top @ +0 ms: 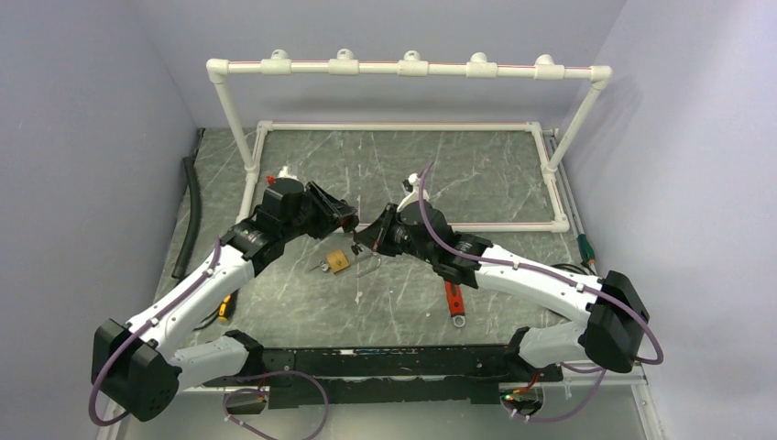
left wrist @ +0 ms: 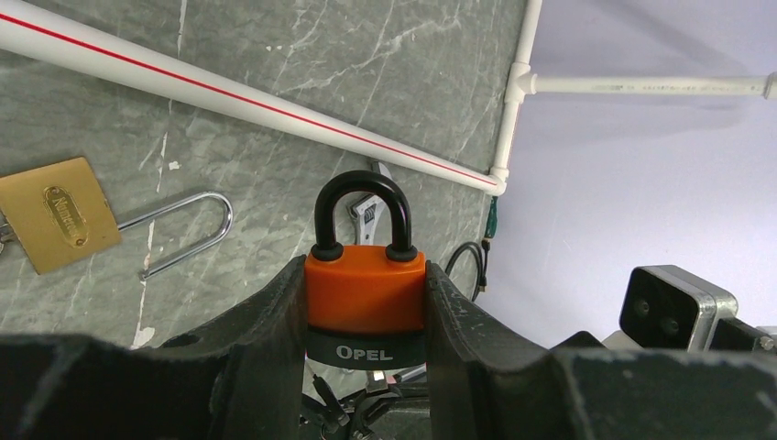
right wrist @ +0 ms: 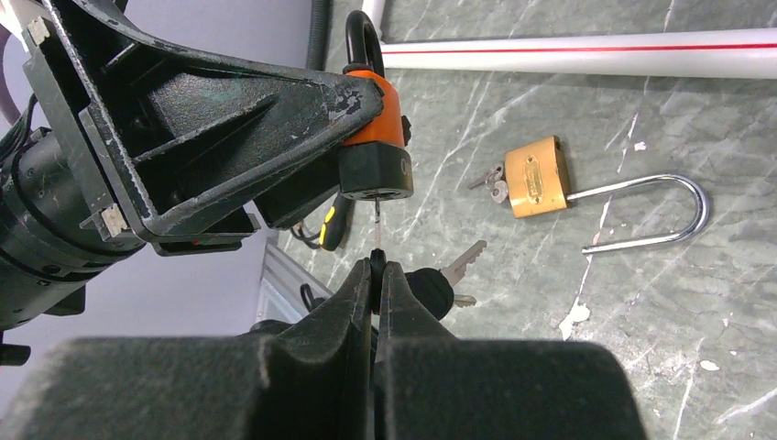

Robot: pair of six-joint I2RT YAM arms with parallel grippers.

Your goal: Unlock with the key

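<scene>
Gripping the orange padlock [left wrist: 365,293] by its two flat sides, the left claw [left wrist: 366,270] stands partly open, its fingers [left wrist: 275,321] pressed against the lock's body. The lock hangs in the air above the table [right wrist: 641,110], well clear of the surface. In the left wrist view its black shackle [left wrist: 362,211] points away from the claw, and both legs sit in the orange body. A black band at the base carries the word OPEL.

The right claw [right wrist: 377,270] is closed tight, with no gap between its fingers, and pinches a thin key [right wrist: 377,229] by its head. The key's blade runs straight from the fingertips to the keyhole in the black underside of the orange padlock. Its tip meets the keyhole, but I cannot tell how deep it goes. Spare keys [right wrist: 463,261] stick out just beside the right claw's tip.

In the overhead view the two claws meet tip to tip over the middle of the table.

A brass padlock [right wrist: 536,176] lies flat on the table, well apart from the claws. Its long steel shackle [right wrist: 678,211] is swung open, and a small bunch of keys [right wrist: 493,183] sits at its base. A white pipe [right wrist: 596,57] with a red stripe lies across the table beyond it.
</scene>
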